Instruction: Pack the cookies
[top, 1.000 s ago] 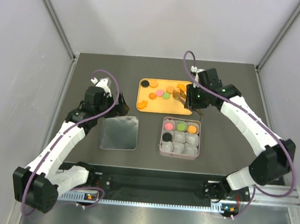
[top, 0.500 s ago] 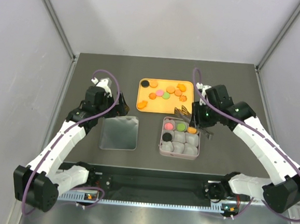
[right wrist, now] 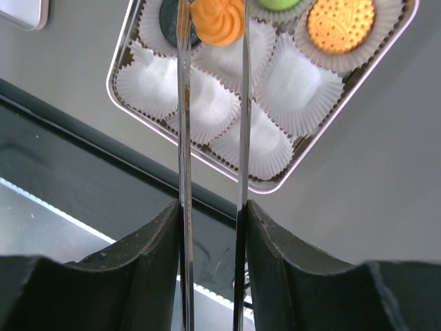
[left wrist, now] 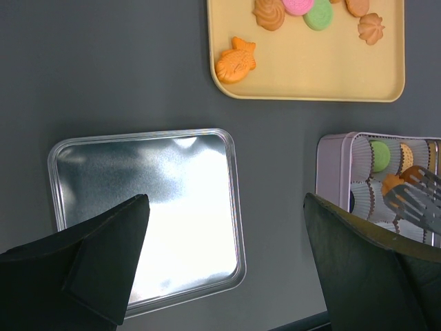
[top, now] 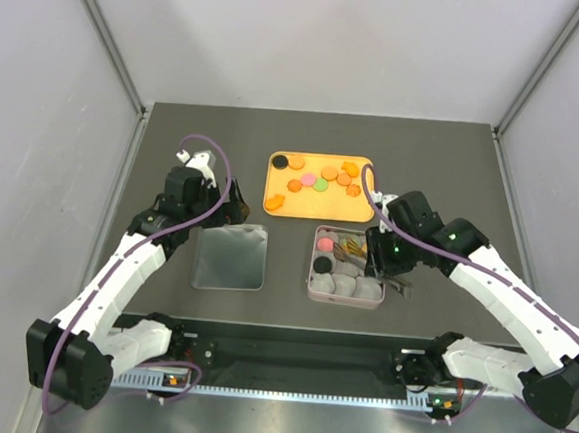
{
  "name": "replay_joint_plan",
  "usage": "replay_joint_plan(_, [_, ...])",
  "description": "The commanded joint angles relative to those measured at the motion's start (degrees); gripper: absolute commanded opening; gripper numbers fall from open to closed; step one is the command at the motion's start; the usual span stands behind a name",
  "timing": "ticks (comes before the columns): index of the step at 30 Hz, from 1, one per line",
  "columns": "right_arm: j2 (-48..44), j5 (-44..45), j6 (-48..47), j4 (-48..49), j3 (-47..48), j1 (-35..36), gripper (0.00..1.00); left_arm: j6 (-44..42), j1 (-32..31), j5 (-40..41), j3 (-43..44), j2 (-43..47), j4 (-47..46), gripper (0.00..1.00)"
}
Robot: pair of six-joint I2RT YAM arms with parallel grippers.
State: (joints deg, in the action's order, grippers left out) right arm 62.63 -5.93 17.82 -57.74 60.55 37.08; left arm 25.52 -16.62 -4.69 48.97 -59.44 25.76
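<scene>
My right gripper [right wrist: 212,214] is shut on metal tongs [right wrist: 182,103]. The tongs pinch an orange swirl cookie [right wrist: 218,21] just over the middle cups of the square tin [right wrist: 324,141]. In the top view the right gripper [top: 377,252] hangs over the tin [top: 313,289]. The tin holds a pink, a green, an orange [right wrist: 340,25] and a black cookie; the other paper cups are empty. Several more cookies lie on the orange tray [top: 310,206]. My left gripper [left wrist: 224,207] is open and empty above the tin's lid [left wrist: 148,214].
The silver lid [top: 230,256] lies flat left of the tin. A fish-shaped cookie [left wrist: 236,61] lies at the tray's near left corner. Grey walls enclose the table on three sides. A black rail runs along the near edge.
My right arm has swung from the tray's right end toward me to over the tin, carrying the orange cookie in the tongs. The left arm has not moved.
</scene>
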Motion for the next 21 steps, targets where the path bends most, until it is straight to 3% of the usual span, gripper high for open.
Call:
replay_joint_plan(1, [-2.2,0.6,1.3,0.1,-0.7,1.3,0.39,-0.4,0.2,0.1,0.3,0.3,-1.1,0.98])
replay_joint_plan(21, [-3.5,2.9,2.0,-0.7,-3.8,2.7,0.40,-0.4,0.2,0.1,0.2,0.1,-1.1,0.98])
